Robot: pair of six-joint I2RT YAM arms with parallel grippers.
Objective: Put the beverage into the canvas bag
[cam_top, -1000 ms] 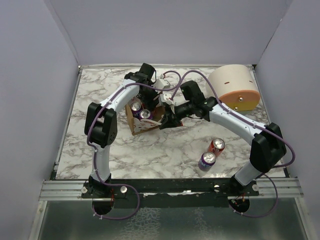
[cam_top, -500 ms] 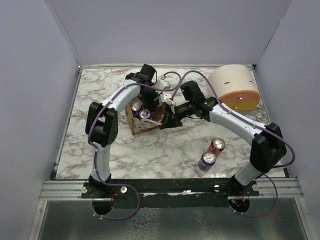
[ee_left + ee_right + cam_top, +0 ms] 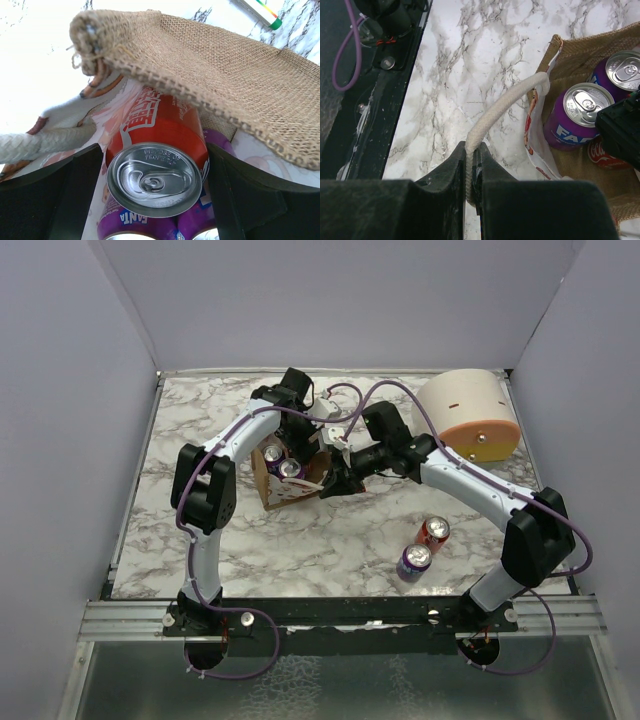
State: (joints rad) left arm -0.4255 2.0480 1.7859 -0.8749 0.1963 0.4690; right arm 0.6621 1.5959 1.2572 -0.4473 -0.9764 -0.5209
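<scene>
The canvas bag (image 3: 283, 496) stands open mid-table, brown burlap (image 3: 225, 75) with a white rope handle (image 3: 505, 102). My right gripper (image 3: 330, 485) is shut on that rope handle (image 3: 472, 170) at the bag's right side, holding the mouth open. My left gripper (image 3: 296, 443) reaches into the bag from the far side, its fingers against both sides of a red Coca-Cola can (image 3: 160, 130). The can is upright inside the bag beside two purple Fanta cans (image 3: 125, 227). The purple cans (image 3: 575, 117) and the red can (image 3: 602, 152) also show in the right wrist view.
A red can (image 3: 435, 531) and a purple can (image 3: 414, 560) stand loose on the marble table at the front right. A cream dome-shaped container (image 3: 468, 415) with an orange rim lies at the back right. Grey walls enclose the table.
My left arm has shifted very slightly over the bag. The right gripper has kept its hold on the rope handle and the bag has not moved.
</scene>
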